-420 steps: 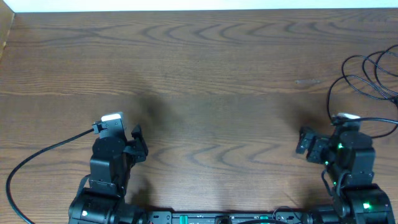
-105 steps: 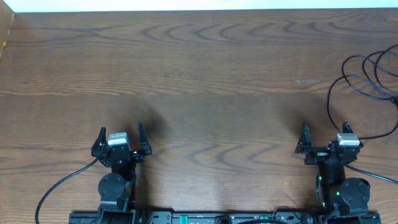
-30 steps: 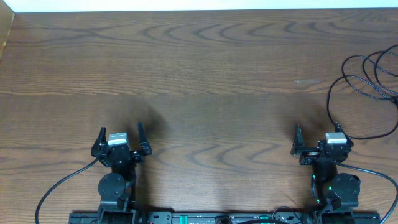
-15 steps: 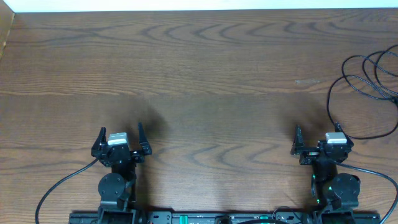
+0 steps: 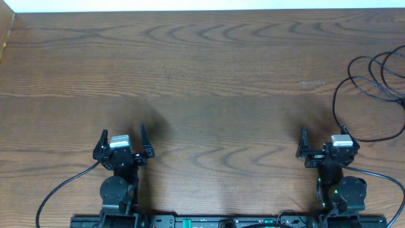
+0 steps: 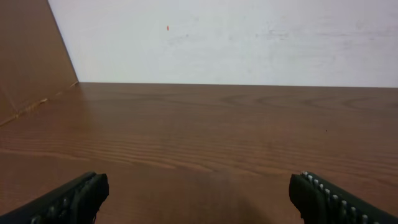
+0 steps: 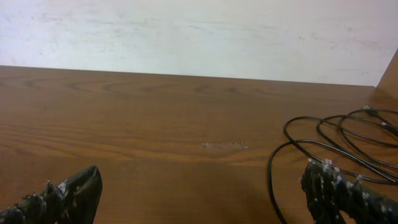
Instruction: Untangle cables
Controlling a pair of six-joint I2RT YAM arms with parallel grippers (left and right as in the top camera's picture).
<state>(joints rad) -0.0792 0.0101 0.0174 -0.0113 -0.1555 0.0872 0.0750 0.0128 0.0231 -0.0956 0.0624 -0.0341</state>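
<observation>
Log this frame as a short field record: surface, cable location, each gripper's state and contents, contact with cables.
surface: wooden table
cables: thin black loops at the table's far right edge, also seen in the right wrist view; no white cord discernible
left gripper: open, empty, near the front edge
right gripper: open, empty, near the front edge
contact: neither gripper holds the loops; one strand runs close by the right gripper

Black cables (image 5: 373, 79), looped and overlapping

Thin cords lie flat on the table (image 5: 202, 82) at its far right edge, loops crossing; ends not discernible
</observation>
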